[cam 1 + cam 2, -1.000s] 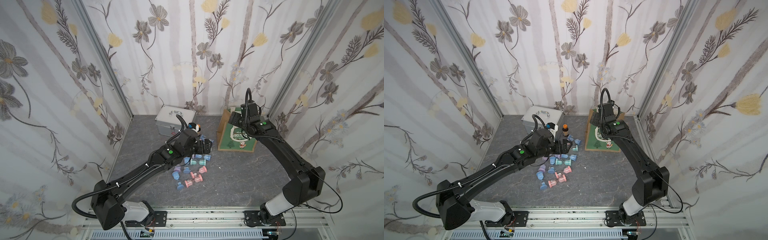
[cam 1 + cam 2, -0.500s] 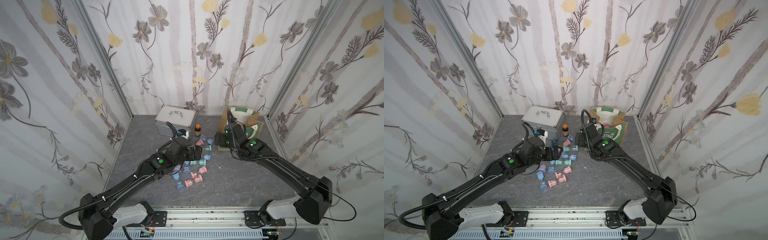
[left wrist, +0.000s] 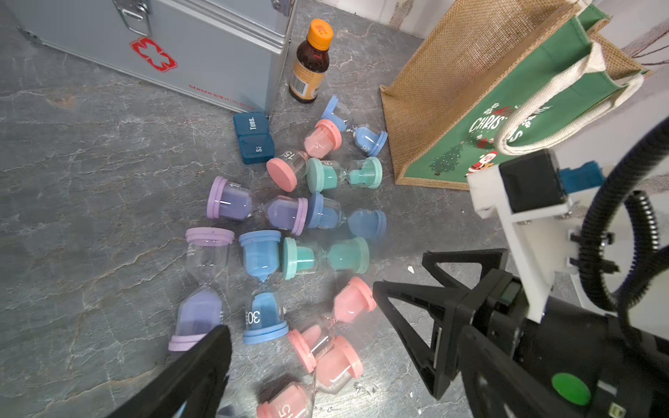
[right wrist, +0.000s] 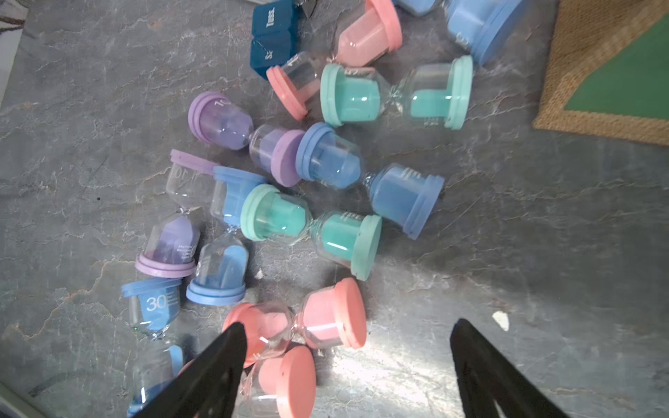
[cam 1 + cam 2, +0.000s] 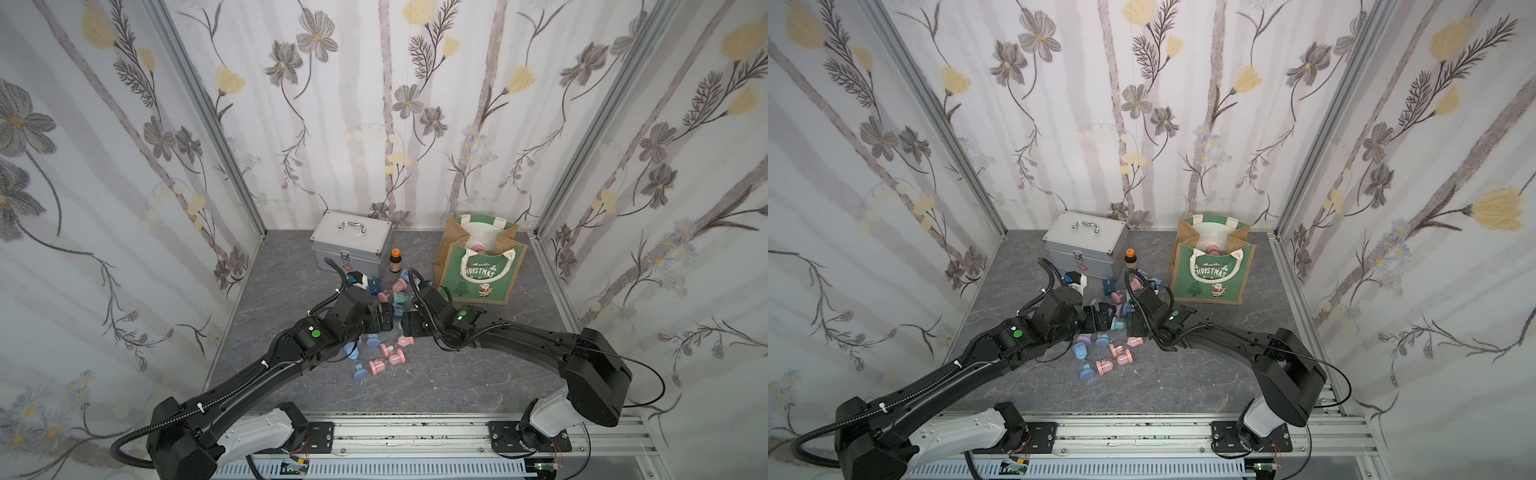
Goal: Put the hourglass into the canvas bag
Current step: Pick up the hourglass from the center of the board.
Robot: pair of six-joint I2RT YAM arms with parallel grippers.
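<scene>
Right wrist view: right pincer [image 4: 347,324] spread open, empty, its arm stretched low over the scattered hourglasses [image 4: 311,231].

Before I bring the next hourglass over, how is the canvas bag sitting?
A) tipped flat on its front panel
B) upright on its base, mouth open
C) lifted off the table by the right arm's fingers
B: in both top views the canvas bag stands on its base, with its white lining showing through the open top.
</scene>
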